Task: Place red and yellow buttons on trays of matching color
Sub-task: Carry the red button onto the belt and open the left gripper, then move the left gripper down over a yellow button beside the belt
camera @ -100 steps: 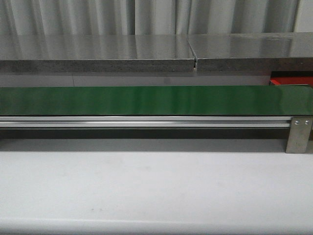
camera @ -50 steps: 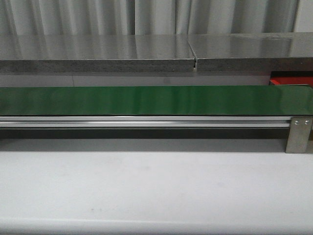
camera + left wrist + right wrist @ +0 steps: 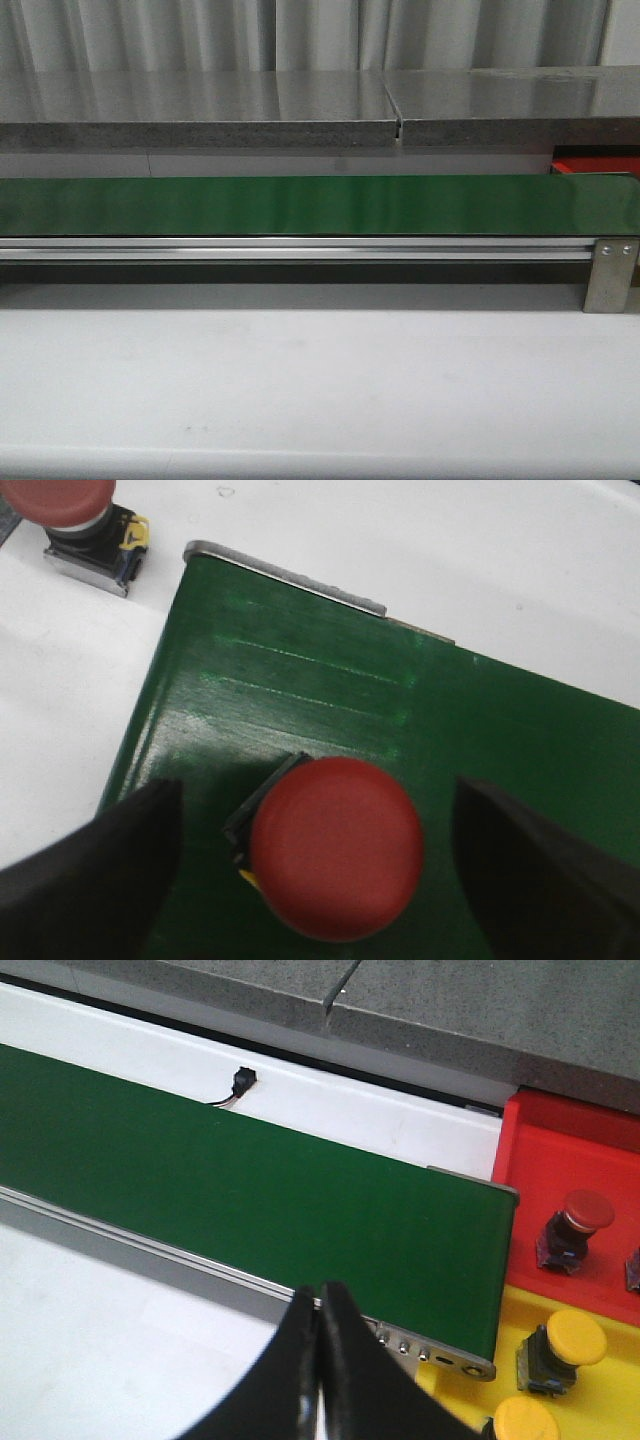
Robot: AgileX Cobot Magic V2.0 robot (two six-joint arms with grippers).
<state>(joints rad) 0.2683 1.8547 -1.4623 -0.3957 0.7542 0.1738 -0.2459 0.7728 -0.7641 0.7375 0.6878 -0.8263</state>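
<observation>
In the left wrist view a red button point(image 3: 335, 848) with a black base stands on the green belt point(image 3: 500, 740) near its end. My left gripper point(image 3: 318, 820) is open around it, one dark finger on each side, neither touching it. A second red button point(image 3: 60, 500) stands on the white surface beyond the belt's corner. My right gripper point(image 3: 320, 1300) is shut with nothing in it, above the belt's front rail. Past the belt's end lie the red tray point(image 3: 560, 1150) holding a red button point(image 3: 575, 1222) and the yellow tray point(image 3: 615, 1390) holding two yellow buttons point(image 3: 565, 1340) point(image 3: 525, 1422).
The front view shows the long green belt point(image 3: 300, 205) with its aluminium rail point(image 3: 300, 248), a grey counter point(image 3: 200, 110) behind it and a corner of the red tray point(image 3: 595, 160) at the far right. A small black sensor point(image 3: 243, 1080) sits behind the belt. Neither gripper shows in the front view.
</observation>
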